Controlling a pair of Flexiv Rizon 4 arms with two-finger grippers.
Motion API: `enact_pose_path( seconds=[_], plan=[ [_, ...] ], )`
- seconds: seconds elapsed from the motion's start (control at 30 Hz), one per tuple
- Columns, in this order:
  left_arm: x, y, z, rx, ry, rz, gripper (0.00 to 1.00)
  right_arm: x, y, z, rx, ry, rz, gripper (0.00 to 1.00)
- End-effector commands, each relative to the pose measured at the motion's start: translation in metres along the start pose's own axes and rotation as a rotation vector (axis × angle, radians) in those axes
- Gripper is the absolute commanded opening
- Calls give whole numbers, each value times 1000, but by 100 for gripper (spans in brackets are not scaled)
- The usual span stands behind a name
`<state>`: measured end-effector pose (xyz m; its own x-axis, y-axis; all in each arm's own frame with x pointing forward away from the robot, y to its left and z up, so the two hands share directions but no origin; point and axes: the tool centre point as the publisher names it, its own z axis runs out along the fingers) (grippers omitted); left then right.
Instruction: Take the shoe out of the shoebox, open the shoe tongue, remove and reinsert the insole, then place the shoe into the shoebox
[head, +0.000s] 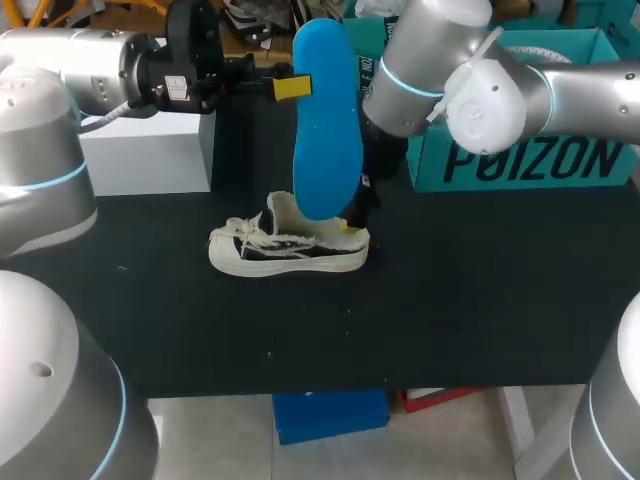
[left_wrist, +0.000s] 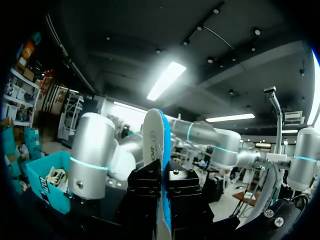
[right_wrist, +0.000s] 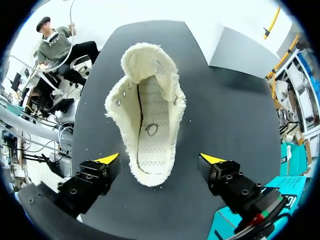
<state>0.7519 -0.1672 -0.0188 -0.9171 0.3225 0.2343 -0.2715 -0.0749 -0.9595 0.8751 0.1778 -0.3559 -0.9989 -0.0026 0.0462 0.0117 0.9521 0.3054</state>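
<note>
Brightly and evenly lit from above in the head view, with a soft sheen on the left arm (head: 70, 60) and right arm (head: 500, 90) over the dull black worktop (head: 480, 300). Washed out to white beyond the worktop's far edge in the right wrist view, the pale shoe (head: 288, 252) well lit. Dim in the left wrist view, with hard glare overhead.

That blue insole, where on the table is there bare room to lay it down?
Bare table lies between the shoe and the near edge, and to the right in front of the teal shoebox. Behind the shoe it is crowded: white box, the insole in the left gripper, and the right arm.
</note>
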Motion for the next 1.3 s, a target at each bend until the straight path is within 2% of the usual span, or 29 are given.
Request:
enact_pose_path(
  seconds=[0.03,0.7,1.03,1.3],
  plan=[
    [1,1,1,1,-5,2,0,-6,7,4,77,11,-3,100],
    [1,1,1,1,-5,2,0,-3,15,2,111,4,-11,100],
    [1,1,1,1,-5,2,0,-2,15,3,100,-4,-10,100],
    [1,1,1,1,-5,2,0,8,9,2,48,-31,-11,100]
  ],
)
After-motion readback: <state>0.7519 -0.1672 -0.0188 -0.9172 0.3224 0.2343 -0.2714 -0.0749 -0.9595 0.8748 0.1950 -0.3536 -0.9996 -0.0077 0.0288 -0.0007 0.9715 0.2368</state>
